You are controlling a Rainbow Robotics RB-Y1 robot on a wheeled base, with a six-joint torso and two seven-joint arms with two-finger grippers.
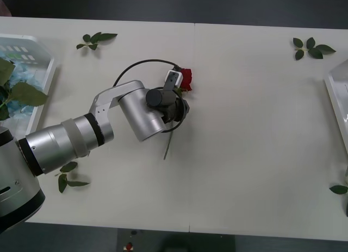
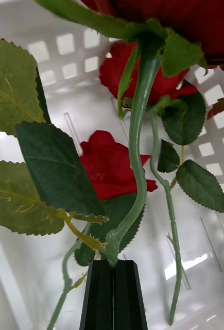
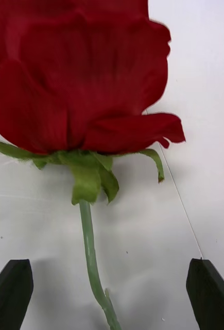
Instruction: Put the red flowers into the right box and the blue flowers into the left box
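A red rose [image 1: 186, 78] lies on the white table near its middle, its stem [image 1: 168, 146] trailing toward me. My left gripper [image 3: 109, 296] hovers over that stem just below the bloom [image 3: 81, 87], open, with its black fingertips [image 3: 9, 294] wide on either side. My right gripper [image 2: 113, 291] is shut on the green stem [image 2: 137, 154] of another red rose [image 2: 194, 20], held over the right box [image 2: 65, 46]. Two more red roses [image 2: 112, 165] lie in that box. The left box [image 1: 46, 86] at the table's left edge holds pale blue flowers [image 1: 16, 73] with broad leaves.
Loose green leaf sprigs lie at the far left [image 1: 97, 39], far right [image 1: 311, 47], near left [image 1: 68, 178] and near right edge [image 1: 338, 189]. The right box's white rim [image 1: 337, 100] shows at the table's right edge. A black cable [image 1: 136, 64] loops above the left wrist.
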